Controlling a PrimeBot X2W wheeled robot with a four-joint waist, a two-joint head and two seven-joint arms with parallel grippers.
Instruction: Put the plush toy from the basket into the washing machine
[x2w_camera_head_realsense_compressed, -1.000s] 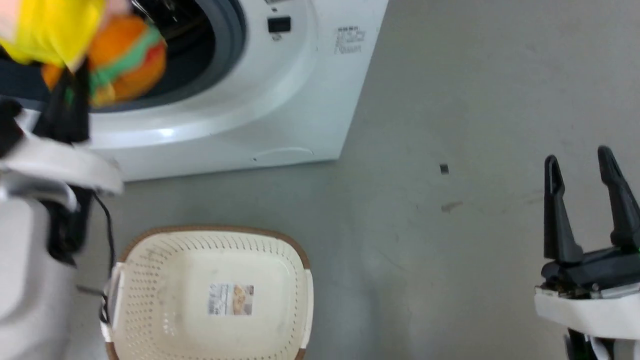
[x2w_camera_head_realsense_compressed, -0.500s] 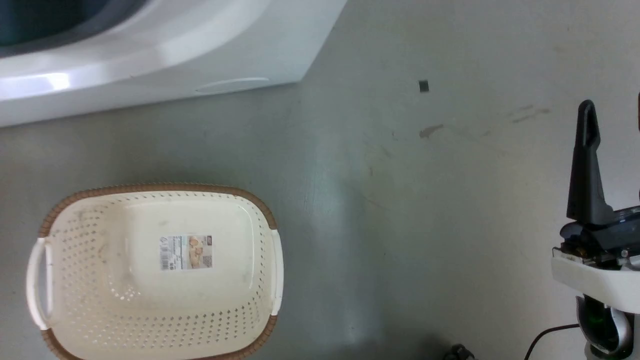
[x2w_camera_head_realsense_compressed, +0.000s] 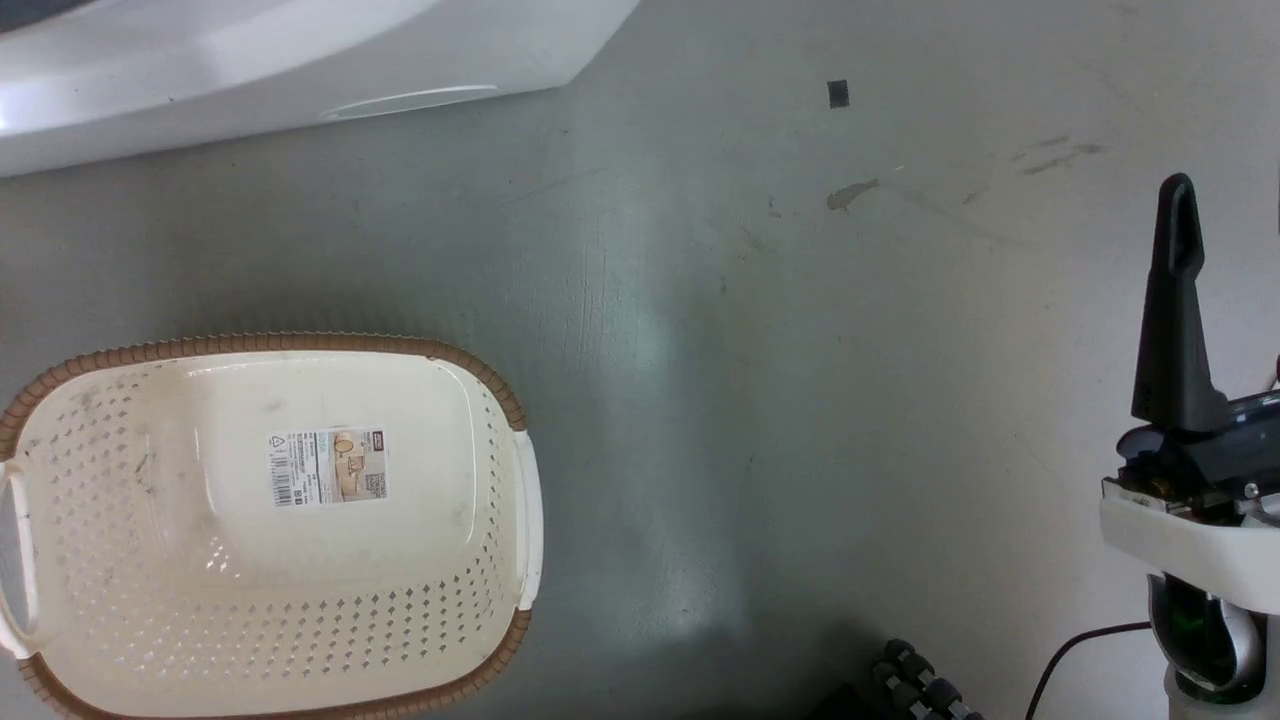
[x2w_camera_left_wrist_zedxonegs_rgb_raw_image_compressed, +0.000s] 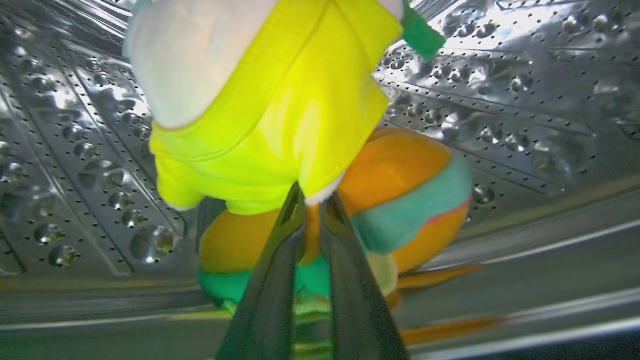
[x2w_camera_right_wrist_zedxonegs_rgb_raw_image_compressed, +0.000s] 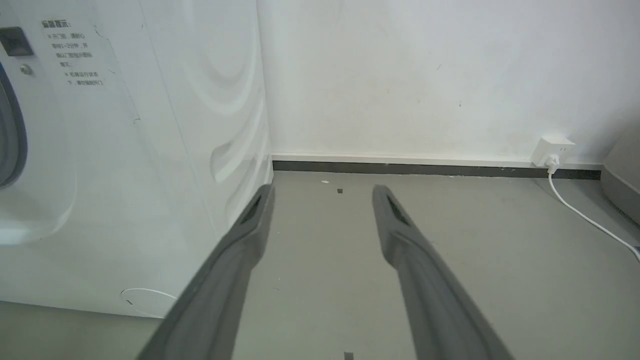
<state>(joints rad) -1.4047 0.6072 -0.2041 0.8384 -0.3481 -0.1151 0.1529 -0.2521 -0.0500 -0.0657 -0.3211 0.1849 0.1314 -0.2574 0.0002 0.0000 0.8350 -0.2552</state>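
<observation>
Fingers of our left gripper (x2w_camera_left_wrist_zedxonegs_rgb_raw_image_compressed: 313, 197) are drawn nearly together, clamped on the plush toy (x2w_camera_left_wrist_zedxonegs_rgb_raw_image_compressed: 280, 125) at the lower edge of its yellow garment. The pale body and yellow cloth rise above the tips, and the orange burger-like part sits just behind them, bulging out to their right. We hold the toy inside the drum (x2w_camera_left_wrist_zedxonegs_rgb_raw_image_compressed: 525, 90) of the washing machine (x2w_camera_right_wrist_zedxonegs_rgb_raw_image_compressed: 100, 200) — shiny perforated steel lies on every side of the fingers. Our right gripper (x2w_camera_right_wrist_zedxonegs_rgb_raw_image_compressed: 322, 192) has its fingers spread wide apart over the grey floor (x2w_camera_right_wrist_zedxonegs_rgb_raw_image_compressed: 325, 280), with the washer's white front just to their left. From the head view, the basket (x2w_camera_head_realsense_compressed: 300, 343) sits on the floor, well to the left of that gripper.
</observation>
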